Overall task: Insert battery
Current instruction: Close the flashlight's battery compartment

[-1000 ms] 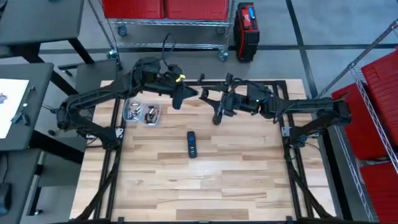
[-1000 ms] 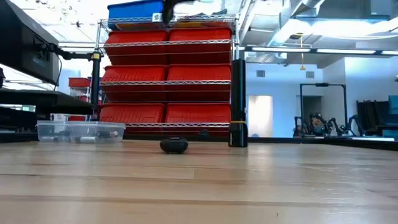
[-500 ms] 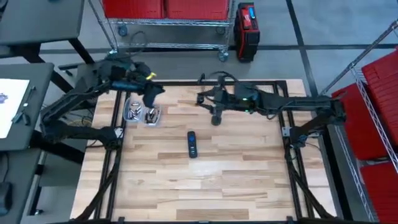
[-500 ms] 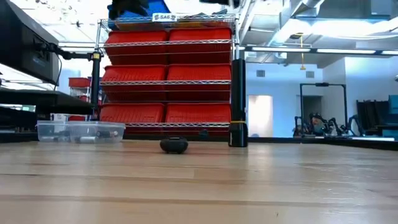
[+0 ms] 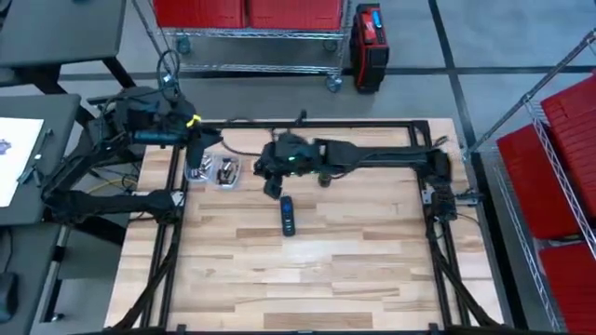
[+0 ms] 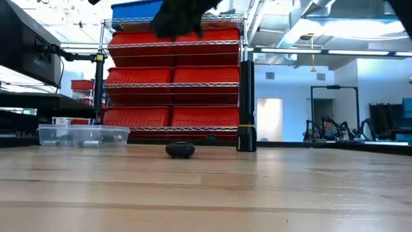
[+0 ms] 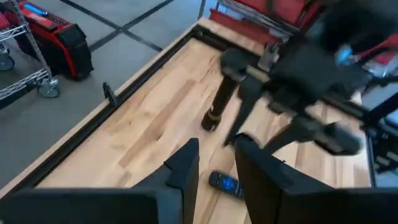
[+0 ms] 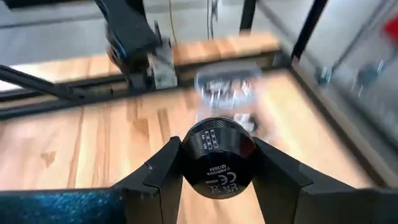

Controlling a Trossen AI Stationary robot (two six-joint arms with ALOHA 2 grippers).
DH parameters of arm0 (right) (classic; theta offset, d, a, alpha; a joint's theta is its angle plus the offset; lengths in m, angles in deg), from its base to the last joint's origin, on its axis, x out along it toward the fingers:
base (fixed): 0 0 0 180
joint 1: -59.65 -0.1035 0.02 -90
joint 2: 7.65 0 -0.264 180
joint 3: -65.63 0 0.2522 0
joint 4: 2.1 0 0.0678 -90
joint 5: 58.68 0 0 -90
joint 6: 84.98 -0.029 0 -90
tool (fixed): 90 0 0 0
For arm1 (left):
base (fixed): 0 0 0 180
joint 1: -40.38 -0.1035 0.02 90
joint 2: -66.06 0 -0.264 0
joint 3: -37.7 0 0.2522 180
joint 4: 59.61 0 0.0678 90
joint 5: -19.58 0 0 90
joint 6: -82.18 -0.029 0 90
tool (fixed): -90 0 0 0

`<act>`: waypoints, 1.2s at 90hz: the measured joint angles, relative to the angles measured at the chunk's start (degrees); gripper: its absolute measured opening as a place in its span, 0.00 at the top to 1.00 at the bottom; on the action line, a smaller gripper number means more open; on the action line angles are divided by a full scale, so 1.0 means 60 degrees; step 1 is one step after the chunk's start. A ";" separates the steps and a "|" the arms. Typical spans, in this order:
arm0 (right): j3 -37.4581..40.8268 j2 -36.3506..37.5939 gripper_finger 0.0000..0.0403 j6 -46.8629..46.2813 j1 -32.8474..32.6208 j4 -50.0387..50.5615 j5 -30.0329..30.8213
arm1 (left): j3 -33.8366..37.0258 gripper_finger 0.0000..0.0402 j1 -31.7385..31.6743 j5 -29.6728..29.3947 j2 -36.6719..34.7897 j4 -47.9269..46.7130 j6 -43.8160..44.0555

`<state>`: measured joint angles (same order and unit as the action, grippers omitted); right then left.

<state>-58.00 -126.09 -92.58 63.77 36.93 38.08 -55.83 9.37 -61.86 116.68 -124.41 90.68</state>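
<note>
High view: the right gripper (image 5: 273, 182) has swung toward the remote (image 5: 288, 215), clamping what looks like a flashlight (image 8: 217, 157) cap. The left gripper (image 5: 198, 154), fingers apart, has retreated over the trays (image 5: 213, 170).

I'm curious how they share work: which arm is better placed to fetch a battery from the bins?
Likely left: the left gripper hovers over the bins; the right gripper is off by the remote.

one remote (image 5: 288, 215), two clear bins (image 5: 213, 170), one black cylinder (image 8: 217, 157), two grippers
</note>
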 joint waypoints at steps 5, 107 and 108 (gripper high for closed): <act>-0.0218 -0.0444 0.64 -0.0369 -0.0028 0.0164 -0.0019 | 0.0000 0.79 0.0007 0.0003 -0.0012 -0.0220 -0.0096; -0.0522 -0.3274 0.64 -0.3591 0.0083 0.2115 -0.1435 | 0.0004 0.80 0.0012 0.0007 -0.0002 -0.0576 -0.0592; -0.0522 -0.3274 0.64 -0.3588 0.0085 0.2115 -0.1435 | 0.0004 0.80 0.0012 0.0007 -0.0002 -0.0577 -0.0592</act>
<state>-61.14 -145.73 -114.11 64.29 49.61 29.47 -55.81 9.45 -61.82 116.67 -127.87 87.13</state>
